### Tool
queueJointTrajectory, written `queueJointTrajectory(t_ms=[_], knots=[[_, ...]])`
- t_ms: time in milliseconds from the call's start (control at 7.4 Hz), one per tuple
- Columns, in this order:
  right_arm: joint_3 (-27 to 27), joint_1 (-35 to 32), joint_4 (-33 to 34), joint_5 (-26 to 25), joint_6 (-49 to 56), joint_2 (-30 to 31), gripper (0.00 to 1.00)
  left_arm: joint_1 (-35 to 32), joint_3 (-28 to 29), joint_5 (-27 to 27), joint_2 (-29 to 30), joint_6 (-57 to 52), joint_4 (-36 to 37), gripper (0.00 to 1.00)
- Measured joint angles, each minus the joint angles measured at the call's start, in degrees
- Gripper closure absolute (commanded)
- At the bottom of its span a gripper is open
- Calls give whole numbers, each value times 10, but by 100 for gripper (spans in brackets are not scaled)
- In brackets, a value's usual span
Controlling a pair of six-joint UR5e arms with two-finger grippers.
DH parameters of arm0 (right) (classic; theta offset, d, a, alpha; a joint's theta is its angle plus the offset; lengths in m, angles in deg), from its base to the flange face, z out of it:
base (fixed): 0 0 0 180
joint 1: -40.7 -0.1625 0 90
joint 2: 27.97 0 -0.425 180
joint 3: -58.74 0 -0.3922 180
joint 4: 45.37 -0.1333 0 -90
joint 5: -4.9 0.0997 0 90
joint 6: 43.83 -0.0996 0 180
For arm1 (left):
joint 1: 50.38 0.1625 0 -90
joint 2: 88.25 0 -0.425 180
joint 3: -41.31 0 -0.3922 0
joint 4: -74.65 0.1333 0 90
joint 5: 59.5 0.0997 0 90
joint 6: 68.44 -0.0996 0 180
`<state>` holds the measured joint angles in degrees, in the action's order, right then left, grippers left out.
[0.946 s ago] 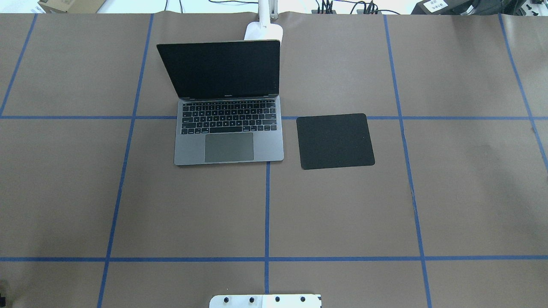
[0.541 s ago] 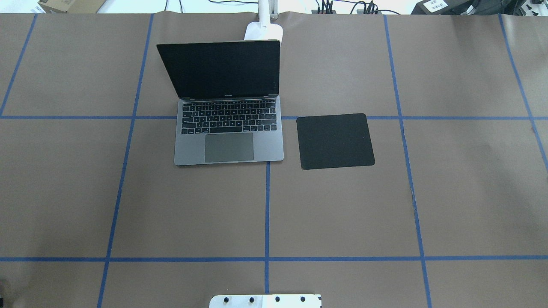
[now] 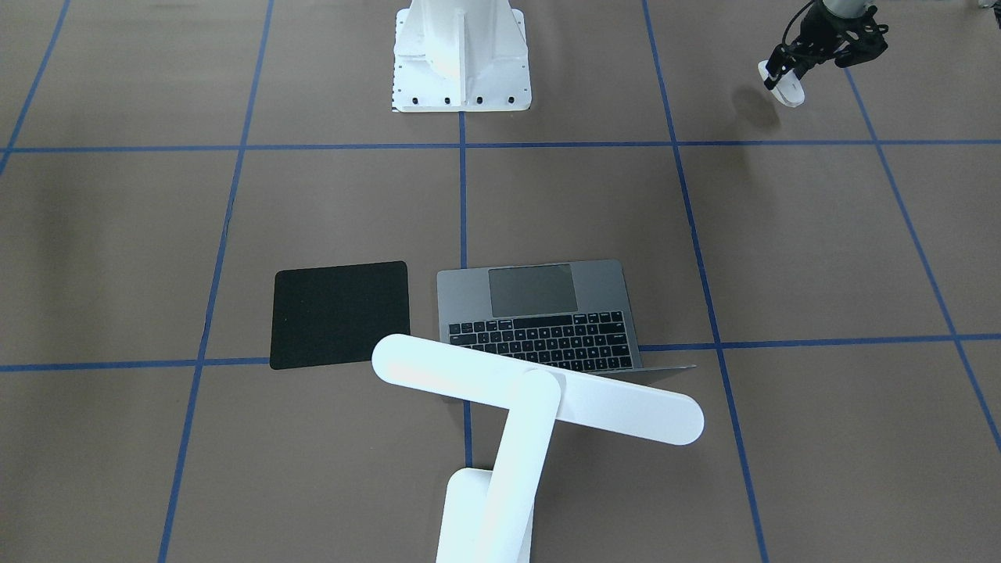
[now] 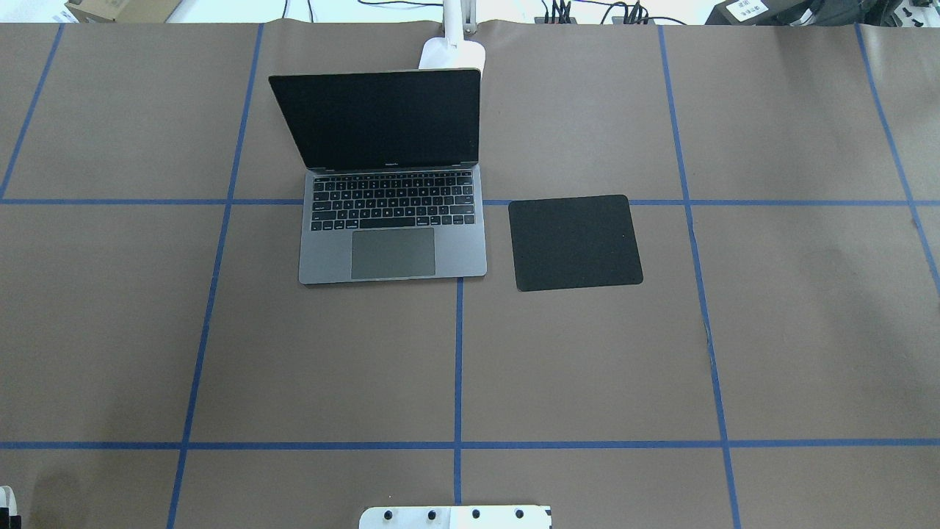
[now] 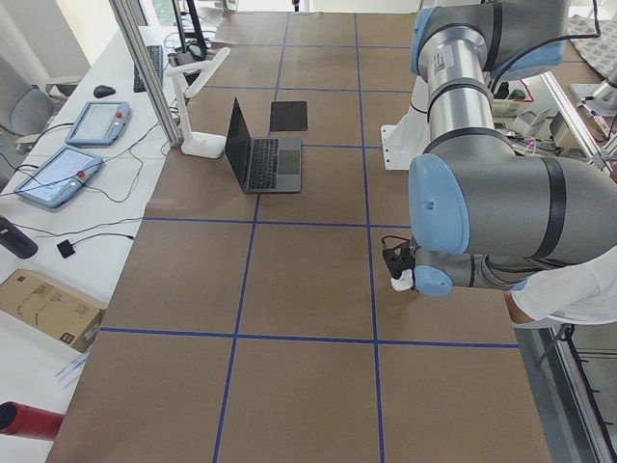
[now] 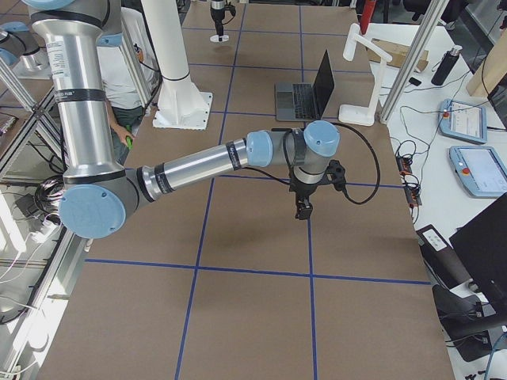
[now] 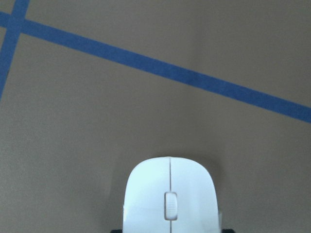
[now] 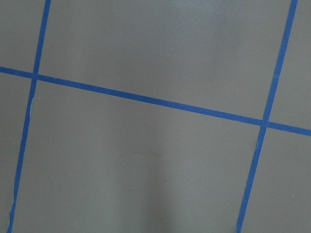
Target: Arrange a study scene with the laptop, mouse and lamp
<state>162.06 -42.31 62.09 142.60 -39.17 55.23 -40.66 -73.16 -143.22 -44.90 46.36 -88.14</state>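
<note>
The robot's left gripper (image 3: 788, 72), at the near left corner of the table (image 4: 587, 367), is clamped on the mouse (image 7: 169, 196), fingers on its two long flanks and its nose pointing out ahead of the wrist. A shadow lying apart from the mouse in the front-facing view suggests it hangs just clear of the paper.

The mouse looks light and rigid, but its glossy curved shell is likely to be slippery. The safest hold appears to be low on the straight sides, squeezed gently, rather than on the domed top, where the fingers could slide off.

Well ahead of this gripper and to its right stands the laptop (image 4: 393, 242), open, keys toward the robot. Beyond its screen, farther from the gripper again, the lamp (image 3: 539, 399) holds its bar head clear of the lid. Just past the laptop, farther to the gripper's right, lies a bare black mat (image 4: 574, 242), seemingly the place for the mouse.

The right gripper (image 6: 303, 207) hangs over bare paper, the mat well off to its left. It shows in the side view only, so whether it is released or clenched cannot be told.
</note>
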Motion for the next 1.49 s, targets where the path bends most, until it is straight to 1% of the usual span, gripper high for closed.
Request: queueJointTrajectory(t_ms=[270, 405, 676, 946, 1081, 1351, 1486], knots=[[-2, 1, 1, 2, 0, 0, 1, -32, -22, -30, 24, -50, 11, 50], [-3, 1, 2, 5, -1, 0, 1, -71, -35, -57, 52, -93, 41, 50], [-12, 3, 2, 15, -1, 0, 1, -170, -60, -122, 150, -183, 157, 50], [-20, 7, 0, 18, -1, -1, 1, -228, -72, -155, 253, -261, 273, 50], [-21, 8, 0, 18, -1, -1, 1, -252, -73, -163, 325, -302, 345, 50], [-25, 10, 0, 19, -1, -1, 1, -297, -69, -177, 503, -373, 523, 50], [-27, 11, 0, 21, -1, -1, 1, -309, -47, -179, 588, -393, 588, 51]])
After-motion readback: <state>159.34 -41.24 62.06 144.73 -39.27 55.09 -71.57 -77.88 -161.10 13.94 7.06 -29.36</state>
